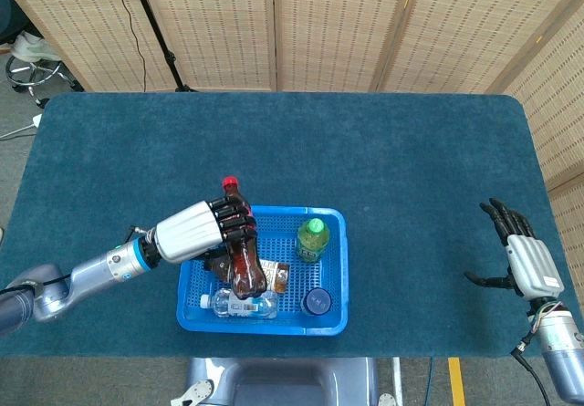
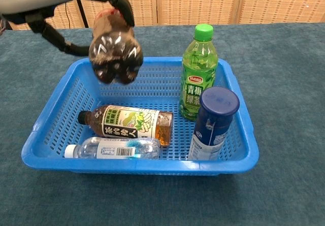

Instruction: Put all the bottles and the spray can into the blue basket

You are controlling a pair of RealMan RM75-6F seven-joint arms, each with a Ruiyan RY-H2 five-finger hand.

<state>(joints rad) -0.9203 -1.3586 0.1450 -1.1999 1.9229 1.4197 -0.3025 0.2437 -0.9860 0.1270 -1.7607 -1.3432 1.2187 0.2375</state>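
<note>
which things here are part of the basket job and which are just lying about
Job:
- blue basket
- dark cola bottle, held by left hand above the basket
- green tea bottle, upright in basket
- blue spray can, upright in basket
- brown tea bottle, lying in basket
- clear water bottle, lying in basket

Not part:
- right hand, holds nothing
- folding screens

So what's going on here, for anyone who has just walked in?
The robot's left hand holds a dark cola bottle with a red cap in the air above the blue basket. Inside the basket a green tea bottle and a blue spray can stand upright, while a brown tea bottle and a clear water bottle lie flat. The right hand is open, off to the side.
</note>
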